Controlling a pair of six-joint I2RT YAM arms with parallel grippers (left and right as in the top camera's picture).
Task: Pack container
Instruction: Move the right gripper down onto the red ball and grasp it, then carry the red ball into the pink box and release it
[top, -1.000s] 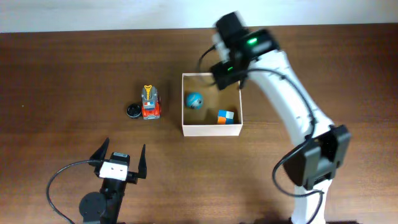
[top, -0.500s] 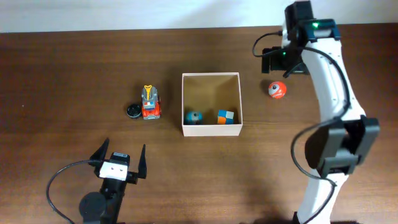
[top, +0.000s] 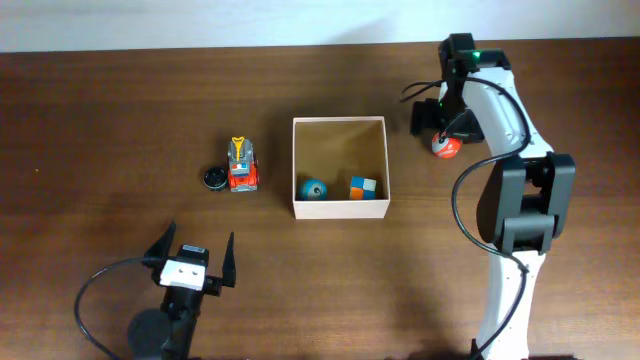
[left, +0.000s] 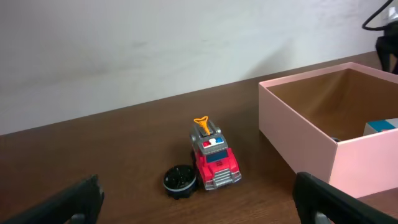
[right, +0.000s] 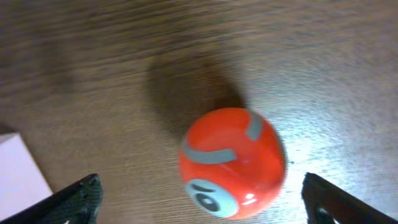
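Worktop's (top: 120, 110) far edge: right gripper (right: 200, 182), jaws wide, straddles the orange ball (right: 230, 162). An off-centre squeeze could send it rolling!

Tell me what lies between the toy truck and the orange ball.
The container, with a blue ball and a colored cube inside, as the overhead view shows.

Container (top: 340, 150) far half free (ball (top: 314, 189), cube (top: 363, 187) nearside).

The container (top: 339, 210) — square, shallow, white-walled (tan inside) — sits upright, top open.
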